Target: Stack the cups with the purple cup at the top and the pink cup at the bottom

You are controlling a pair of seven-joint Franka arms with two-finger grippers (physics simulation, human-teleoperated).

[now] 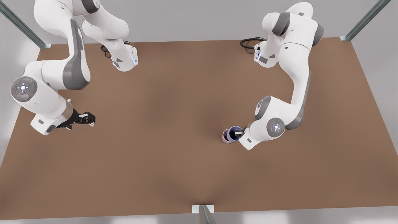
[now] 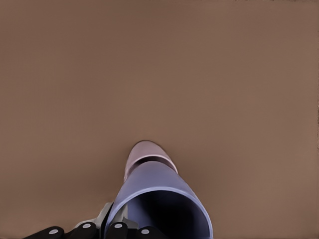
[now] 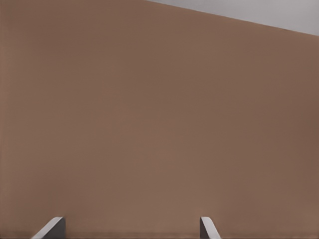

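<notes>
Left gripper (image 1: pixel 238 133) at the cups, on the front view's right side of the table (image 1: pixel 174 161); jaws closed on the rim of the purple cup (image 1: pixel 233 133), one finger (image 1: pixel 238 133) reaching inside the mouth. Purple cup held above and to the right of the pink cup (image 1: pixel 226 137), not yet in it, part of the pink cup's open mouth showing past it.

Right gripper (image 1: pixel 88 118) well apart on the front view's left, above bare table, jaws open and empty, waiting.

Step in hand, by judgement: bringing purple over pink, before placement, grip not yet let go. Next move calls for carrying the purple cup further left over the pink cup, then lowering it in, jaws still closed. Risk: tipping the pink cup if lowered off-centre.

Left wrist view: purple cup (image 2: pixel 157 199) close up, dark inside, pink cup (image 2: pixel 144 151) poking out beyond it, not yet nested, plain here, less so from the front. Right wrist view: two fingertips (image 3: pixel 50 228) set wide apart over the table (image 3: pixel 159 109). Front view alone gives both arms and the spacing between them.
</notes>
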